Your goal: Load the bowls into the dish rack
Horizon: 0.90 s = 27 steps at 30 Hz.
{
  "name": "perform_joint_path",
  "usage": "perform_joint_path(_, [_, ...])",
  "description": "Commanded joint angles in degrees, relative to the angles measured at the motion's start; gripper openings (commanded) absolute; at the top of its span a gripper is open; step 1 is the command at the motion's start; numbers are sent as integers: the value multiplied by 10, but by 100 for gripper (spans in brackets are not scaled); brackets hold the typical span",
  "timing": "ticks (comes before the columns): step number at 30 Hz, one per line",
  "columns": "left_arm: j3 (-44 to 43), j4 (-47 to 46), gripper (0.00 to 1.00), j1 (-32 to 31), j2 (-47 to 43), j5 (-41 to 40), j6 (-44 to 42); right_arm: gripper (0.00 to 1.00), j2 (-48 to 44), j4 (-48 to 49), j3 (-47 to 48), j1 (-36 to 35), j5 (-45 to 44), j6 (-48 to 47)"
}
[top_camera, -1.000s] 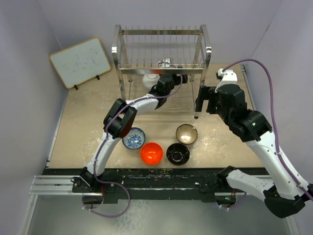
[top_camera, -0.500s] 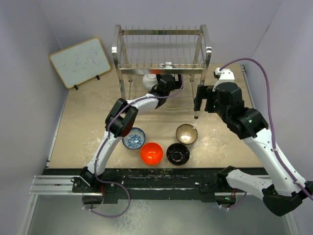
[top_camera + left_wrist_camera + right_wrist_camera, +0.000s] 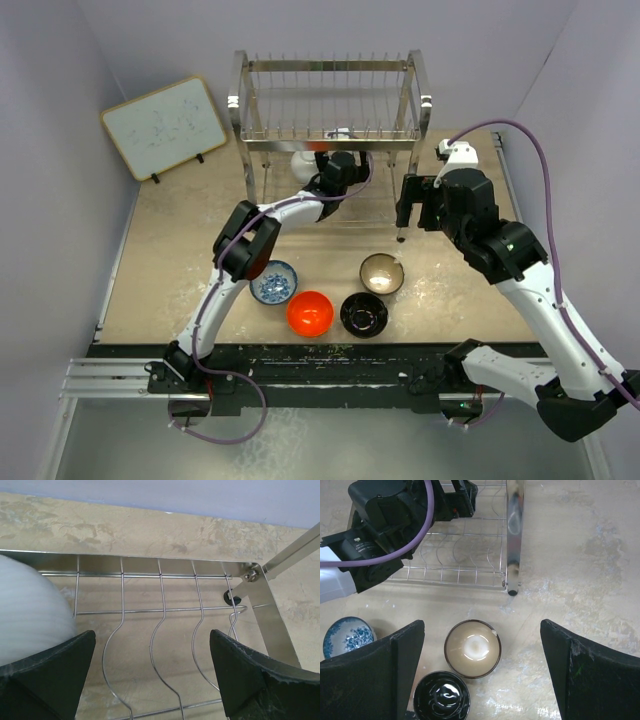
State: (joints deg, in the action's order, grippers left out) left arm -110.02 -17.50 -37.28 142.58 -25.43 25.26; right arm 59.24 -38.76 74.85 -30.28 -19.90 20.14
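The steel dish rack [image 3: 330, 100] stands at the back. The white bowl [image 3: 303, 163] sits on its lower shelf and shows at the left in the left wrist view [image 3: 30, 615]. My left gripper [image 3: 334, 162] [image 3: 152, 680] is open and empty over the shelf wires [image 3: 160, 625], just right of the white bowl. My right gripper [image 3: 405, 225] [image 3: 480, 665] is open and empty, hovering over the tan-brown bowl [image 3: 382, 273] [image 3: 472, 648]. The black bowl [image 3: 364, 314] [image 3: 441, 696], the orange-red bowl [image 3: 310, 313] and the blue-and-white bowl [image 3: 273, 282] [image 3: 345, 635] sit on the table in front.
A white wood-framed board [image 3: 164, 126] leans at the back left. The rack's front right leg [image 3: 512, 535] stands just beyond the tan-brown bowl. My left arm [image 3: 385, 520] reaches across the lower shelf. Purple walls close in on both sides.
My left gripper has shifted slightly left and deeper inside the rack's lower shelf. My right arm has edged a little toward the rack. The bowls have not moved.
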Motion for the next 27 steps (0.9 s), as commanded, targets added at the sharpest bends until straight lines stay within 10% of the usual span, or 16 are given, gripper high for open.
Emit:
perform_joint_path(1, [35, 26, 99, 32, -53, -66, 7, 99, -3, 20, -4, 5, 8, -4])
perform_joint_path(27, [33, 6, 99, 2, -89, 67, -19, 98, -12, 22, -7, 14, 17, 1])
